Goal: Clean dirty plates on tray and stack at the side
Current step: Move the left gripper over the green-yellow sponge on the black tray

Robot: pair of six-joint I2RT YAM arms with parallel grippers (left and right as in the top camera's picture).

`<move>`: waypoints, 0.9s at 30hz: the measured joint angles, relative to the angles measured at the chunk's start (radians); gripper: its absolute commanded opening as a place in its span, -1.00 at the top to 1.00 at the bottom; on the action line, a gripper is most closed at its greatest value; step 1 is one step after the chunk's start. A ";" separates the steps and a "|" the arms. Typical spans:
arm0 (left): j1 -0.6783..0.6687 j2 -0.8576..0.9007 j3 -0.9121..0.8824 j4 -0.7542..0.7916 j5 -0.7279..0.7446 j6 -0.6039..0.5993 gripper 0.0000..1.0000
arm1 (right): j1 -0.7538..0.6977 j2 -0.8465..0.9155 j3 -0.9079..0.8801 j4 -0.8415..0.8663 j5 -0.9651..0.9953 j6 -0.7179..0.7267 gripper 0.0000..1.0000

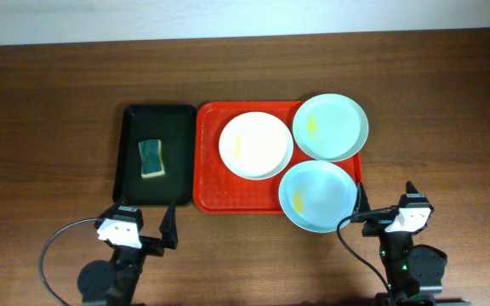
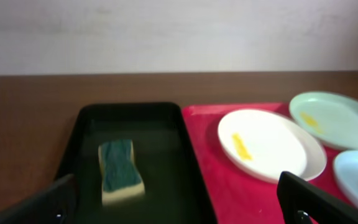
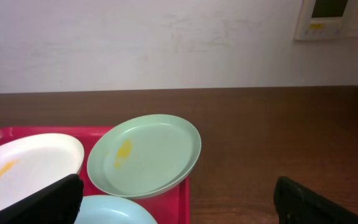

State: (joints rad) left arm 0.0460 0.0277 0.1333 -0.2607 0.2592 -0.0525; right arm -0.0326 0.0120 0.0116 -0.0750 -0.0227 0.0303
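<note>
No readable text anywhere, wall panel (image 3: 332,17) markings too blurred, possibly a yellow sticker

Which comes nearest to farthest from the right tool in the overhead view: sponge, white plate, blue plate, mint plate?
From the right tool:
1. blue plate, right beside it, overhanging the red tray's near edge.
2. mint plate, back right corner.
3. white plate, mid-tray.
4. sponge, in the black tray, far left.
</note>
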 measured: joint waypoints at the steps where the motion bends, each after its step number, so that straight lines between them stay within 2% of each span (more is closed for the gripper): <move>1: 0.000 0.019 0.048 -0.031 0.004 0.000 -0.99 | 0.000 0.000 0.000 0.000 0.000 0.000 -0.97; 5: 0.000 0.115 0.215 -0.066 0.014 -0.001 -0.99 | 0.000 0.000 0.000 0.000 0.000 0.001 -0.97; 8: 0.000 0.265 0.391 -0.119 0.024 0.000 -0.99 | 0.000 0.000 0.000 0.000 0.000 0.000 -0.97; 11: 0.000 0.452 0.567 -0.232 0.039 0.032 -0.99 | 0.000 0.000 0.000 0.000 0.000 0.000 -0.97; 15: 0.000 0.727 0.826 -0.499 0.049 0.103 -0.99 | 0.000 0.000 0.000 0.000 0.000 0.000 -0.97; 19: 0.000 0.958 1.008 -0.665 0.056 0.139 -0.99 | 0.000 0.000 0.000 0.000 0.000 0.000 -0.97; 27: 0.000 1.254 1.084 -0.708 0.130 0.154 -0.99 | 0.000 0.000 0.000 0.000 0.000 0.000 -0.97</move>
State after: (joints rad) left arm 0.0460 1.2819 1.2171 -0.9688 0.3889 0.1020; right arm -0.0326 0.0120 0.0116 -0.0750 -0.0227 0.0299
